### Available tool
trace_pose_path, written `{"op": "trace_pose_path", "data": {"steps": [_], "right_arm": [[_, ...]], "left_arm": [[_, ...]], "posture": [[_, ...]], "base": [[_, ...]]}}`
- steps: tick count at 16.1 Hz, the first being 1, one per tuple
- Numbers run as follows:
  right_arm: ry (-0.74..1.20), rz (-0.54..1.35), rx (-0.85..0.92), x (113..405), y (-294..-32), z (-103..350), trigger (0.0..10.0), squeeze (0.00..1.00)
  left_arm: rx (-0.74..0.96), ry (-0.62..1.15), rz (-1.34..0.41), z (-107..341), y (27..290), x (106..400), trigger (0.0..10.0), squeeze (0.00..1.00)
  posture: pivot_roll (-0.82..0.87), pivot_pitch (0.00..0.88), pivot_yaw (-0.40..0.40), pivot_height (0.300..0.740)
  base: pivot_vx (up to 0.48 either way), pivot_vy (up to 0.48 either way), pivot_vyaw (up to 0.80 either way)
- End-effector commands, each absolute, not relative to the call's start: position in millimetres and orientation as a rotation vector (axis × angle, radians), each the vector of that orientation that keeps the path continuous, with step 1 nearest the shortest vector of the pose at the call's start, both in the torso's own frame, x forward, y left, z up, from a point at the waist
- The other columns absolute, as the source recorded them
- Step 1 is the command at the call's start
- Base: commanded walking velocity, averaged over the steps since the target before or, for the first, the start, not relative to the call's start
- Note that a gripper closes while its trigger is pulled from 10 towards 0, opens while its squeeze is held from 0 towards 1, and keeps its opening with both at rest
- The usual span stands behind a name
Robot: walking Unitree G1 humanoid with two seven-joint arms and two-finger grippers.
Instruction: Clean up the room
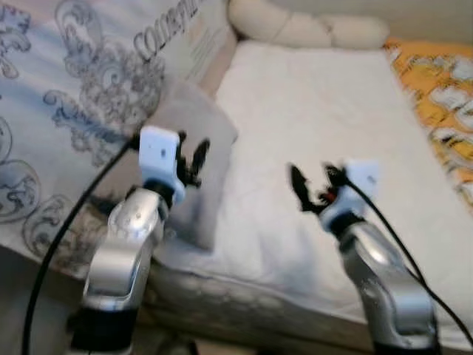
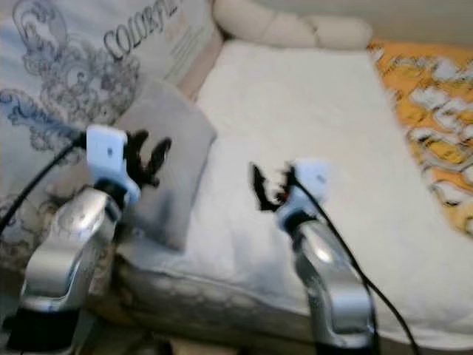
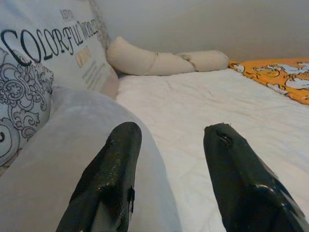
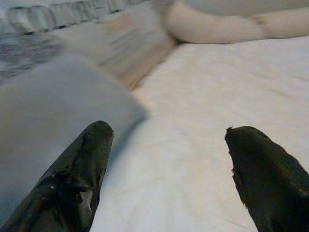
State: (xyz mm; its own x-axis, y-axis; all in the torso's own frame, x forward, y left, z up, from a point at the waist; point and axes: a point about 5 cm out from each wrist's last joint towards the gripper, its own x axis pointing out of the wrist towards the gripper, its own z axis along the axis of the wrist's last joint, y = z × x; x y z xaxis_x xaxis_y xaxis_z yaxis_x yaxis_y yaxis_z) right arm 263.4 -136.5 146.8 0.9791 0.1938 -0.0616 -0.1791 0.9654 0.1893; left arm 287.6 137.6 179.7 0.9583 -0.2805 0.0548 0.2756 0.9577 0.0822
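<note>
A grey pillow [image 1: 194, 159] lies on the left part of a bed with a white sheet [image 1: 310, 126]. My left gripper [image 1: 194, 159] hovers open just over the pillow; in the left wrist view its black fingers [image 3: 108, 179] spread above the grey fabric [image 3: 58, 159]. My right gripper [image 1: 314, 185] stands open above the white sheet, to the right of the pillow, with nothing between its fingers [image 4: 72, 179]. The right wrist view shows the pillow [image 4: 53, 111] ahead of that gripper.
A large patterned cushion with printed lettering [image 1: 81, 81] leans along the bed's left side. A long cream bolster [image 1: 307, 28] lies across the head of the bed. An orange patterned blanket [image 1: 443, 96] covers the right edge. The mattress front edge [image 1: 244, 307] is near my body.
</note>
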Motion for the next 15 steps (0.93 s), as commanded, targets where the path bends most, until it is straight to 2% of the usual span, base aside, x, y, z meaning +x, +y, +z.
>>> {"op": "trace_pose_path", "data": {"steps": [1, 3, 6, 9, 15], "right_arm": [[0.088, 0.185, 0.193, 263, -135, 146, 10.0, 0.0], [0.099, 0.175, 0.189, 262, -138, 142, 10.0, 0.0], [0.124, 0.182, 0.158, 263, -136, 135, 10.0, 0.0], [0.166, 0.136, 0.005, 270, -138, 126, 10.0, 0.0], [0.132, 0.144, 0.032, 276, -147, 130, 10.0, 0.0]], "left_arm": [[0.094, -0.058, -0.245, 183, 145, 284, 10.0, 0.0], [0.105, -0.04, -0.231, 181, 148, 278, 10.0, 0.0], [0.123, -0.022, -0.191, 177, 149, 273, 10.0, 0.0], [0.107, 0.008, -0.102, 167, 156, 269, 10.0, 0.0], [0.107, 0.049, -0.054, 151, 159, 260, 10.0, 0.0]], "posture": [[0.03, 0.0, -0.007, 0.74], [0.03, 0.0, -0.009, 0.74], [0.04, 0.0, -0.016, 0.74], [0.04, 0.0, -0.021, 0.74], [0.02, 0.0, -0.033, 0.74]], "base": [[0.0, -0.454, -0.73], [0.0, -0.459, -0.77], [0.0, -0.458, 0.0], [0.0, -0.458, 0.0], [0.0, -0.461, 0.0]]}}
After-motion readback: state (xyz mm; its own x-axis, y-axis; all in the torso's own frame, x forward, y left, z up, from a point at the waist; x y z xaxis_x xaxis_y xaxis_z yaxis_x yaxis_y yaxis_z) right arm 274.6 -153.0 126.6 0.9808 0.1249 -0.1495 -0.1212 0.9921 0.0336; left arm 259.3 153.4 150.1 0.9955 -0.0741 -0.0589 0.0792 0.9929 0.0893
